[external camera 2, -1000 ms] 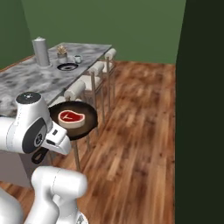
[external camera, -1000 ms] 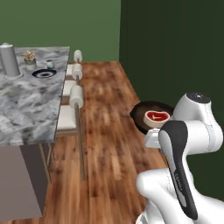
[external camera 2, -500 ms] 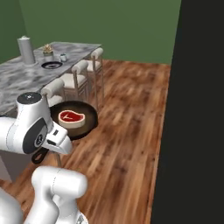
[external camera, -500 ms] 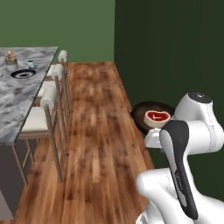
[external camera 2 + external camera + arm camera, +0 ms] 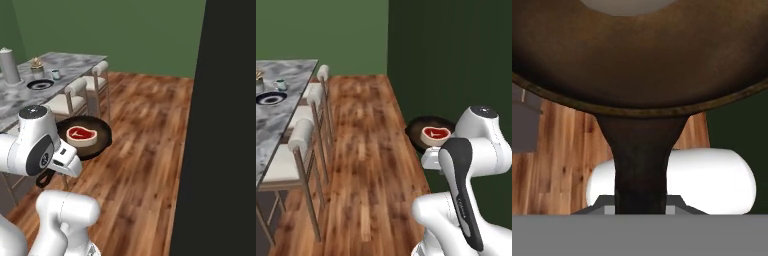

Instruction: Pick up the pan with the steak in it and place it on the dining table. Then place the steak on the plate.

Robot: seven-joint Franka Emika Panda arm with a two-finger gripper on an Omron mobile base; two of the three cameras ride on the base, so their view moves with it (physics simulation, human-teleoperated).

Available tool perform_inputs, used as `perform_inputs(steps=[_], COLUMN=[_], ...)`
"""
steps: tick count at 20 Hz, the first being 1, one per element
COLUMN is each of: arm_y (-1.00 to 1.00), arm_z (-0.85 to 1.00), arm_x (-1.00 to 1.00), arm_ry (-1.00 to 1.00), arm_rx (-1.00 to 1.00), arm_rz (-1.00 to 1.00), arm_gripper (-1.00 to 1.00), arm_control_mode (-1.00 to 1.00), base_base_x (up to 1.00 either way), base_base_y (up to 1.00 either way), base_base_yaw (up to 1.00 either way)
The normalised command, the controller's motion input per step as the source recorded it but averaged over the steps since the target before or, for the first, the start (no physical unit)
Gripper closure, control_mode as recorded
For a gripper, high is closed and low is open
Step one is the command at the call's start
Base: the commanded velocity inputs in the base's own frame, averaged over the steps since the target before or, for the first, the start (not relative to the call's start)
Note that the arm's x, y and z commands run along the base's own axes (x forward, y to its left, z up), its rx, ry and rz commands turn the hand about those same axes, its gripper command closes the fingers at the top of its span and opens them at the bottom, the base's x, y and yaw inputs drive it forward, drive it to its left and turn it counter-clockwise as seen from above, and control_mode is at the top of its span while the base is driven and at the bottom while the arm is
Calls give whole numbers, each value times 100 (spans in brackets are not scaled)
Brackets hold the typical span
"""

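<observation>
The pan (image 5: pixel 421 127) is held level in the air over the wooden floor, in front of my arm's elbow. A red steak (image 5: pixel 435 133) with a pale rim lies in it. In the right base view the pan (image 5: pixel 100 142) and the steak (image 5: pixel 81 135) show beside my wrist. My gripper (image 5: pixel 641 209) is shut on the pan's dark handle (image 5: pixel 641 160), with the pan's round body just beyond it. The dining table (image 5: pixel 278 117) with its marbled top stands off to the left, apart from the pan. A dark-rimmed plate (image 5: pixel 271 98) rests on it.
Cream-padded stools (image 5: pixel 303 135) line the table's near side. On the table (image 5: pixel 67 62) stand a grey cylinder (image 5: pixel 9 65), a small cup (image 5: pixel 55 74) and a little plant (image 5: pixel 36 63). A dark wall panel (image 5: pixel 225 125) rises close on the right. Open wooden floor (image 5: pixel 363 150) lies between.
The whole picture has shifted, so the base has moved: the table has slid leftward in the left base view. The pan with the steak stays held in the same place by my arm.
</observation>
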Motion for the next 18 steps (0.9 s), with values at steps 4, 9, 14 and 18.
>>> perform_inputs(steps=[4,9,14,18], arm_y=[0,0,0,0], arm_z=[0,0,0,0], arm_x=[0,0,0,0], arm_ry=[0,0,0,0], arm_rx=[0,0,0,0], arm_rz=[0,0,0,0], arm_gripper=[100,100,100,100], arm_control_mode=[100,100,100,100], base_base_x=[100,100,100,100], base_base_y=[-27,-31,-30,-27], base_base_yaw=[0,0,0,0])
